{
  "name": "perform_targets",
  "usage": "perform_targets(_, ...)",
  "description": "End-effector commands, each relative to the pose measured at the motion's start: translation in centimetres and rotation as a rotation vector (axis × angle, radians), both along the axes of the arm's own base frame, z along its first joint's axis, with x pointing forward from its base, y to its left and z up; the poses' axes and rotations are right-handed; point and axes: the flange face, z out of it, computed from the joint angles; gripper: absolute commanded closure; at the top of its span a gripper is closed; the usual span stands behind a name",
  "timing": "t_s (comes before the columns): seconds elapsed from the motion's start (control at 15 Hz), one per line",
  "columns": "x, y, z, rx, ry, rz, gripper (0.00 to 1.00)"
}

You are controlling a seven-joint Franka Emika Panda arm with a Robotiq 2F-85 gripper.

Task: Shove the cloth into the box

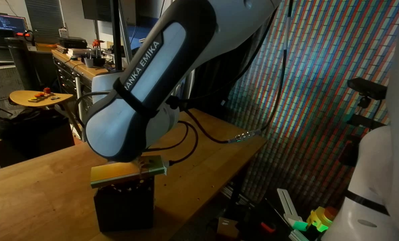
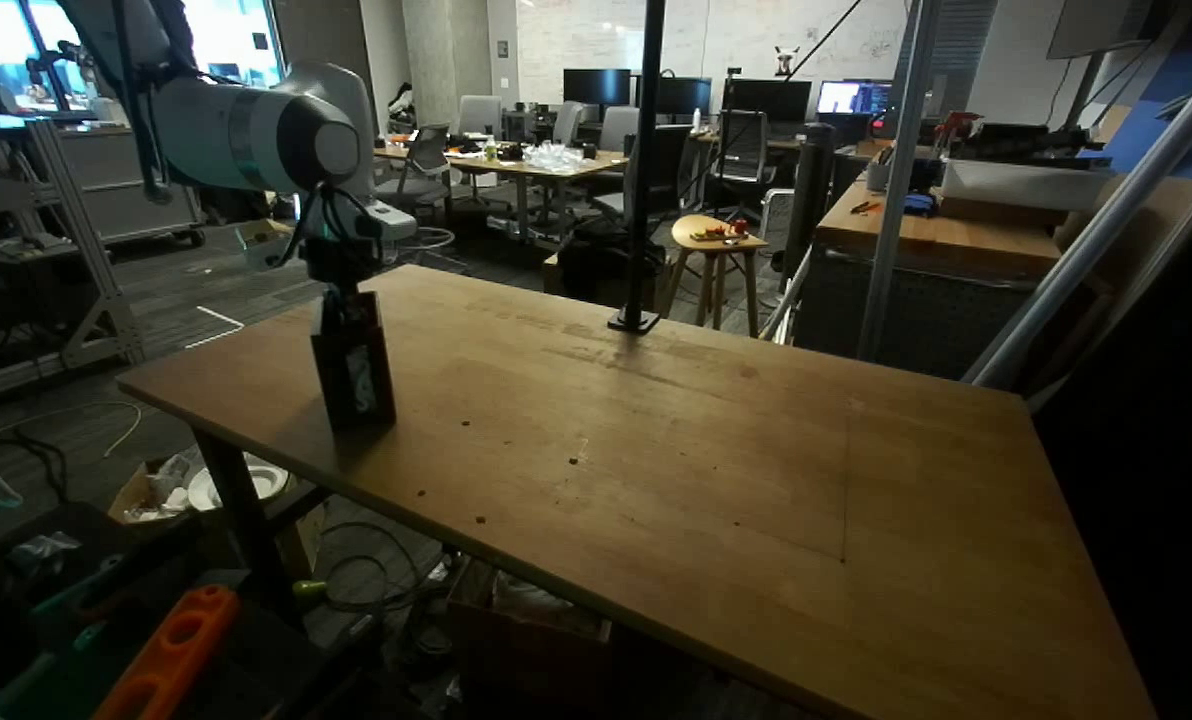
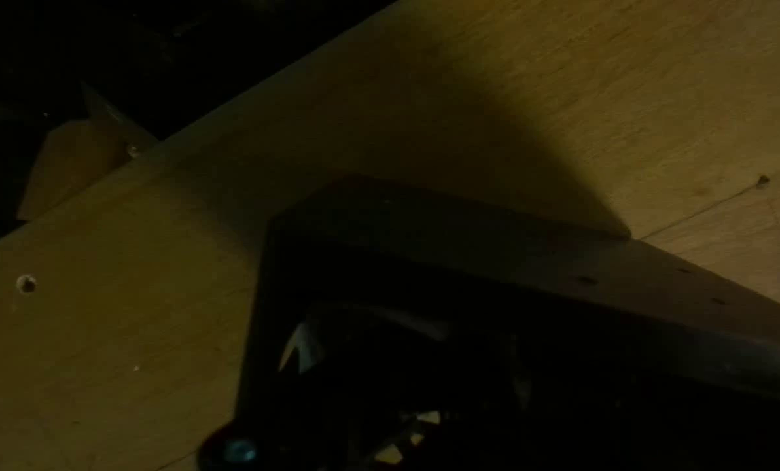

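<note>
Black and upright, the box (image 1: 126, 209) stood on the wooden table (image 2: 656, 430), and the gripper (image 2: 346, 288) hung directly above, its tips probably down inside the mouth. What I took for the cloth (image 2: 362, 382), a pale patch showing within the box, lay below the gripper, so the coming shove, I judged, turned on going straight down; the cloth's long axis I couldn't make out. The jaws were nearly closed, most likely on something, though I couldn't tell what: too dark in there. Along the arm (image 1: 162, 67) ran "ANKA EMIKA", its start lost at a black strap (image 1: 136, 101); writing on the distant monitor (image 1: 10, 23) was too small to read
</note>
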Motion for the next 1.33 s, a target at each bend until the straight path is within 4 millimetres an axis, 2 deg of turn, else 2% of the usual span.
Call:
perform_targets(0.0,-1.5,0.0,-2.1,0.023,0.004,-0.042,0.97)
perform_targets(0.2,-1.6,0.1,-1.8,0.024,0.014,-0.046,0.95)
perform_targets(0.27,-1.6,0.0,-1.4,0.016,0.016,-0.04,0.64)
perform_targets(0.33,-1.6,-0.2,-1.0,0.007,0.018,-0.037,0.64)
perform_targets(0.67,-1.9,-1.3,2.4,-0.07,0.024,-0.003,0.29)
perform_targets(0.73,-1.9,-1.4,3.1,-0.091,0.03,0.009,0.26)
perform_targets(0.8,-1.9,-1.6,3.9,-0.113,0.037,0.021,0.44)
perform_targets(0.87,-2.0,-1.8,4.3,-0.135,0.049,0.034,0.53)
perform_targets(1.0,-2.2,-2.2,5.5,-0.177,0.067,0.058,0.53)
perform_targets(1.07,-2.3,-2.3,6.0,-0.193,0.075,0.067,0.59)
perform_targets(1.13,-2.4,-2.3,6.4,-0.206,0.081,0.076,0.54)
perform_targets(1.27,-2.6,-2.4,7.2,-0.229,0.092,0.089,0.52)
